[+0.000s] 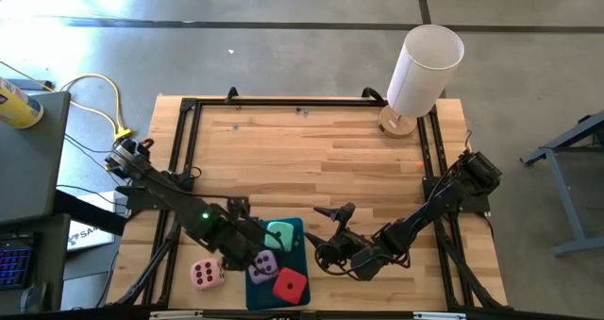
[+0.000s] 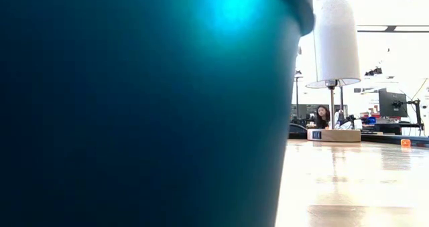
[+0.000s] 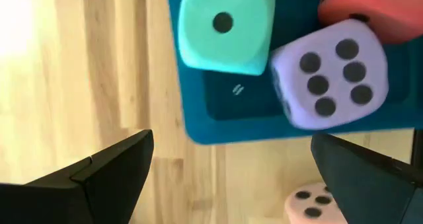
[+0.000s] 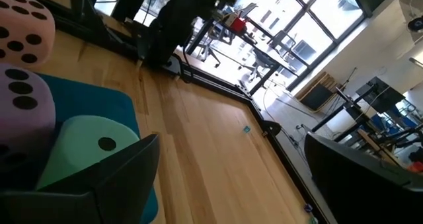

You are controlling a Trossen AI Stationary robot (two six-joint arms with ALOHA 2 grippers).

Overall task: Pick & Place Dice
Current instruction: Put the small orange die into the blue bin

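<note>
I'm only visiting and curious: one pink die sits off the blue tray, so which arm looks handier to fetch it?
The left arm, probably. Its open claw hangs at the tray's edge, right beside the pink die. The right claw, also open, waits across the tray.

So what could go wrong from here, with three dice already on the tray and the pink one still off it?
The left gripper hangs open right over the lilac die, which crowds the mint die and red die on the teal tray; lowering could knock a neighbour off.

The pink die lies on the table beside the left arm, so a sweep could roll it away.

The right gripper sits open near the tray's other side; both arms could collide.
</note>
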